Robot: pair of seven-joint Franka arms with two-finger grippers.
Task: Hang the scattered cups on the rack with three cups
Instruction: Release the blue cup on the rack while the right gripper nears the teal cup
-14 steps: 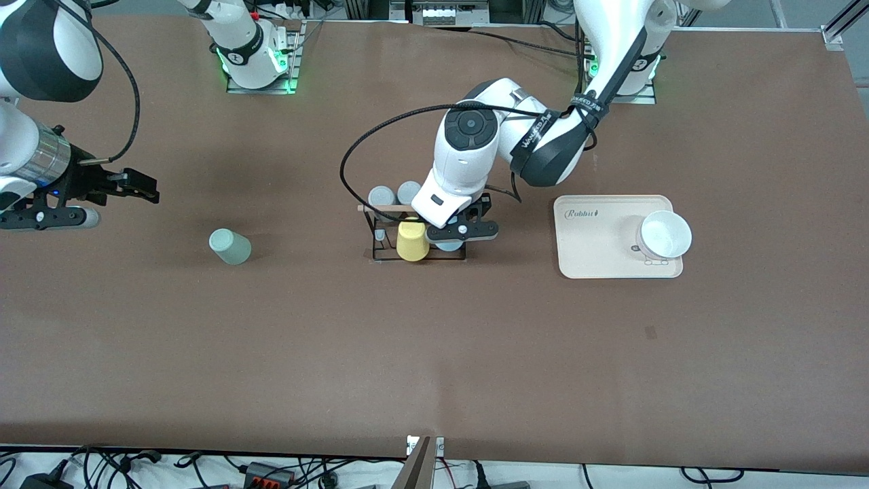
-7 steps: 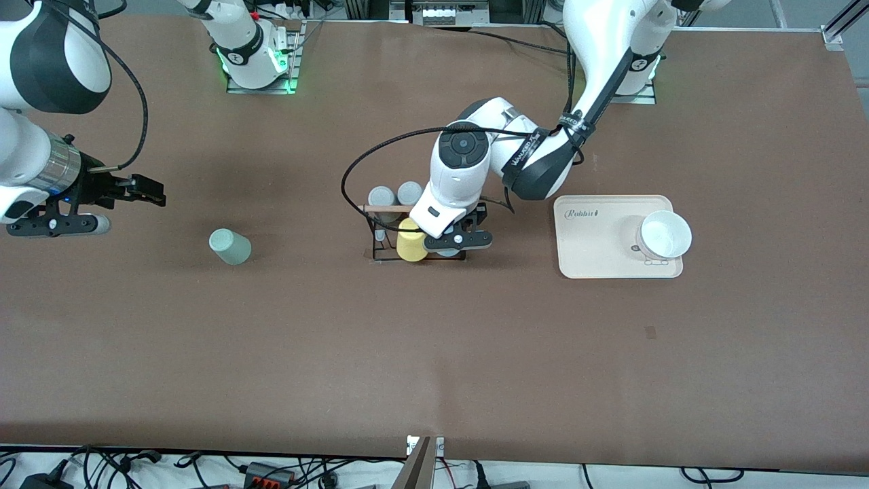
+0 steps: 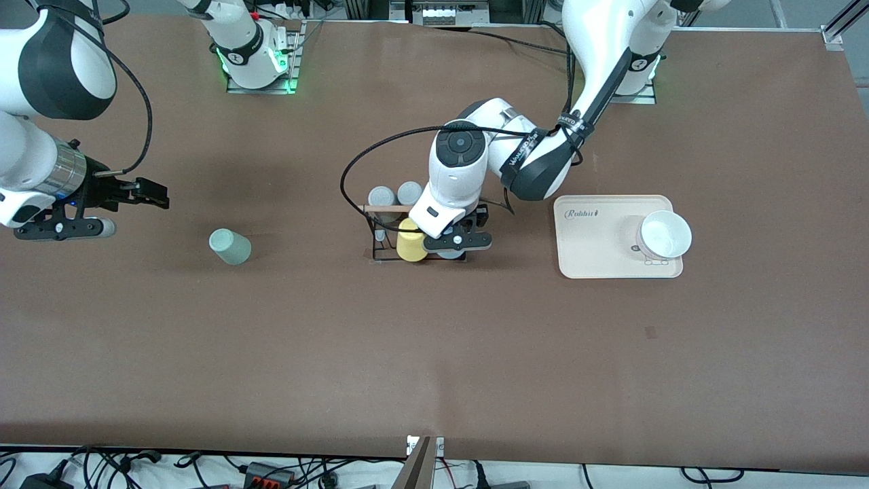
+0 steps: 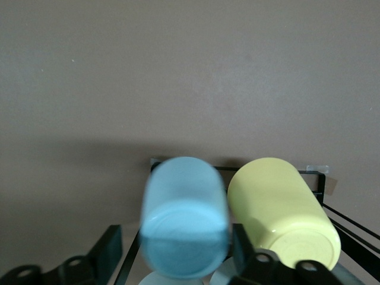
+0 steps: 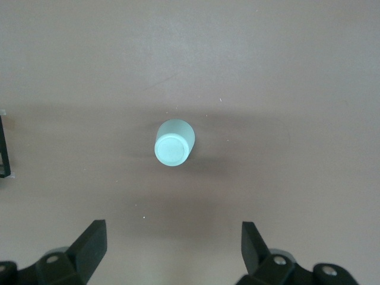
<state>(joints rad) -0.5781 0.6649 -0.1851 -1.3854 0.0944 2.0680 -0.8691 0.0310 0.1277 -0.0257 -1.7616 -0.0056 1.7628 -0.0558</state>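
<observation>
The light blue cup [image 4: 185, 222] sits bottom-up between my left gripper's [image 4: 175, 255] fingers, at the black wire rack [image 3: 377, 238] next to the yellow cup [image 3: 411, 239]. One finger [image 4: 110, 249] stands clear of the cup, so the jaws are open around it. In the front view my left gripper [image 3: 453, 246] is over the rack's end toward the left arm, and a sliver of the blue cup [image 3: 448, 255] shows under it. The pale mint cup [image 3: 229, 246] lies on the table toward the right arm's end. My right gripper [image 3: 155, 193] hovers beside it, open and empty; its wrist view shows the mint cup [image 5: 174, 143] ahead of the fingers.
Three grey cups [image 3: 395, 195] hang on the rack by its wooden rod [image 3: 383, 208]. A beige tray [image 3: 590, 261] with a white bowl [image 3: 665, 234] lies toward the left arm's end. The left arm's black cable [image 3: 353, 159] loops over the rack.
My left gripper has shifted a little toward the yellow cup and settled lower at the rack with the blue cup. My right gripper has moved closer to the mint cup.
</observation>
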